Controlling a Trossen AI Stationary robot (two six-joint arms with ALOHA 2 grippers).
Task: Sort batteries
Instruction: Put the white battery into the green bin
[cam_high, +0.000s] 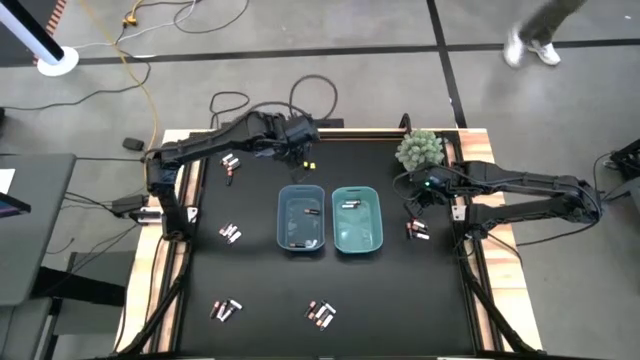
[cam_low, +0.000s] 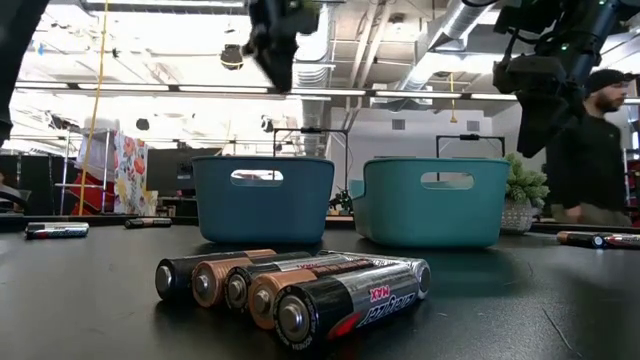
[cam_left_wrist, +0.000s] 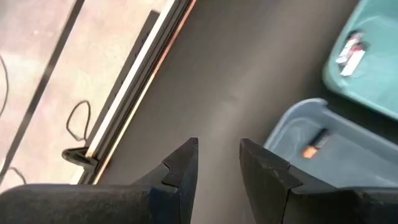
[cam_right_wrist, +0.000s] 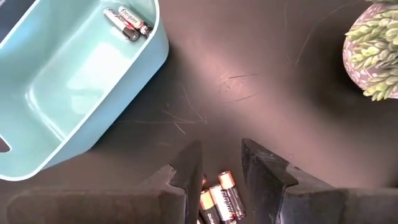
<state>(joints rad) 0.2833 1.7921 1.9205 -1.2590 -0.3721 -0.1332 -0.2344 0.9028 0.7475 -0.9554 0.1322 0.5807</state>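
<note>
Batteries (cam_right_wrist: 219, 200) are seen just beneath the right hand (cam_right_wrist: 221, 163), fingers narrowly parted, empty. Left hand (cam_left_wrist: 217, 163) likewise, held above black bench (cam_high: 250, 280) beside blue bin (cam_high: 302, 219).

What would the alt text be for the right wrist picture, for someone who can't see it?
The right gripper hangs open over a few batteries lying on the black table, which show between its jaws. A teal bin holding two more batteries sits nearby, and a small green plant is at the edge.
</note>
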